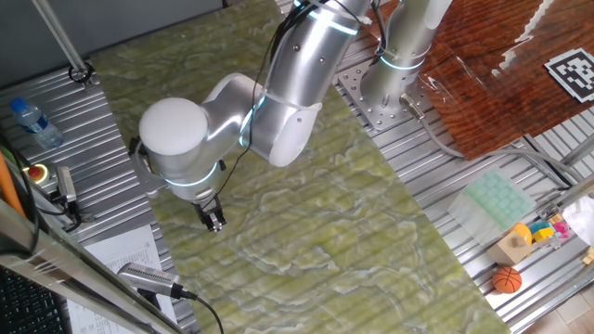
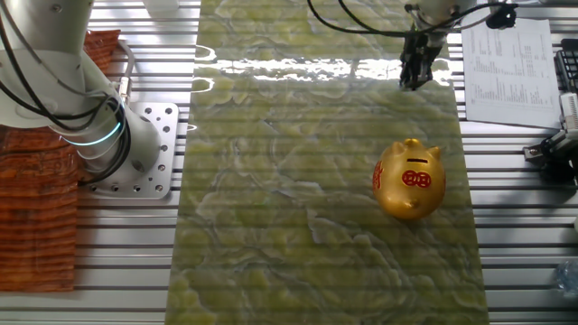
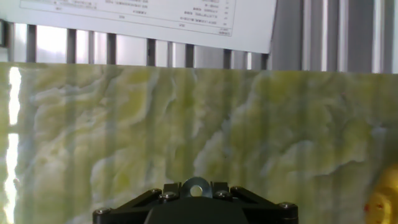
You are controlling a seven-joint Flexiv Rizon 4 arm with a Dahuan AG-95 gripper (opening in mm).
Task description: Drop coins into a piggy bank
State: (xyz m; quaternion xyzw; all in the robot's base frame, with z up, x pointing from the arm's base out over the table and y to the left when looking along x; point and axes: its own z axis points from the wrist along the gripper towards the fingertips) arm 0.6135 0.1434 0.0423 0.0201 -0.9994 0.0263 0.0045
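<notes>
Fingers: state unreadable. Hand view shows only the black gripper body at the bottom edge, with a small grey ring at centre that may be a coin (image 3: 197, 187) or just a fitting; cannot tell. In both fixed views the gripper (image 2: 416, 74) hangs low over the green marbled mat (image 2: 298, 181), near its edge, fingers too small and dark to judge apart or together.

Beyond it on the mat: piggy bank (image 2: 411, 179), gold, upright, red marking and slot on its back facing up. Well apart from the gripper. Only a yellow sliver of it at the right edge of hand view.

Farther out: printed sheet (image 2: 504, 59) on the slatted table, just past the mat edge.

Risks: if a coin is held, a thin flat disc may slip during the carry. Slot is narrow; a tilted or off-centre coin would bounce off the glossy back and roll away.
</notes>
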